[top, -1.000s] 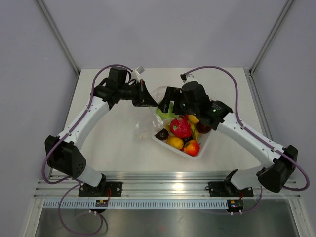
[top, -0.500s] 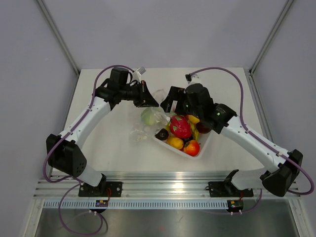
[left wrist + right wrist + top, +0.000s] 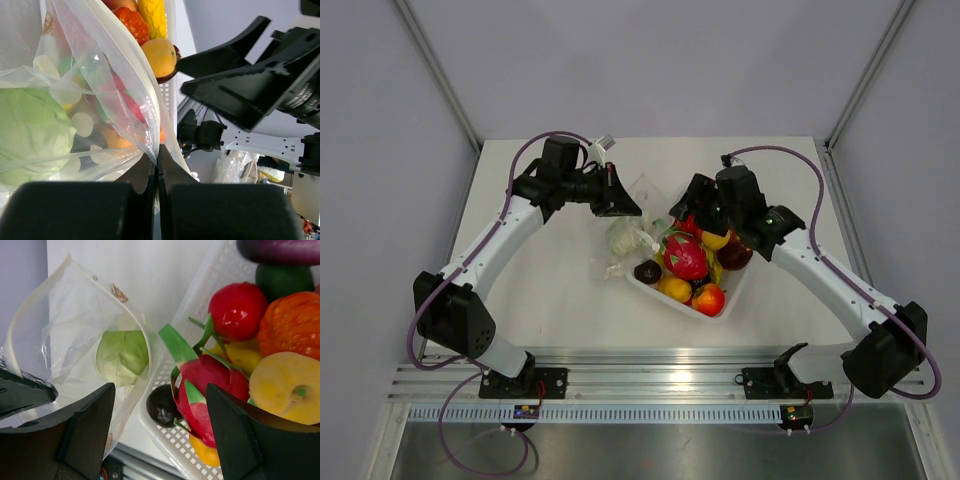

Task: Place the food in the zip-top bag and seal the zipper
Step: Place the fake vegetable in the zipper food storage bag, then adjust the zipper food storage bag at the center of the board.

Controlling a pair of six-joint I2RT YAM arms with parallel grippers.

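My left gripper (image 3: 620,204) (image 3: 157,150) is shut on one lip of the see-through zip-top bag (image 3: 620,245) (image 3: 75,340), holding its mouth up and open. A pale green cabbage (image 3: 620,238) (image 3: 122,357) (image 3: 30,125) lies inside. The zipper (image 3: 107,287) shows as a cream strip curving round the open mouth. My right gripper (image 3: 686,214) (image 3: 160,400) hovers open and empty over the tray's near-bag corner, above a dark purple fruit (image 3: 162,407) and the pink dragon fruit (image 3: 685,255) (image 3: 210,385).
The white perforated tray (image 3: 738,295) (image 3: 200,285) sits right of the bag and touches it. It holds a red tomato (image 3: 237,307), an orange pumpkin (image 3: 292,322), a yellow fruit (image 3: 287,390), an eggplant (image 3: 280,250) and other pieces.
The cabbage dropped from my right gripper into the bag. The right gripper then drew back to the right over the tray, its jaws a little narrower. The left gripper held still.
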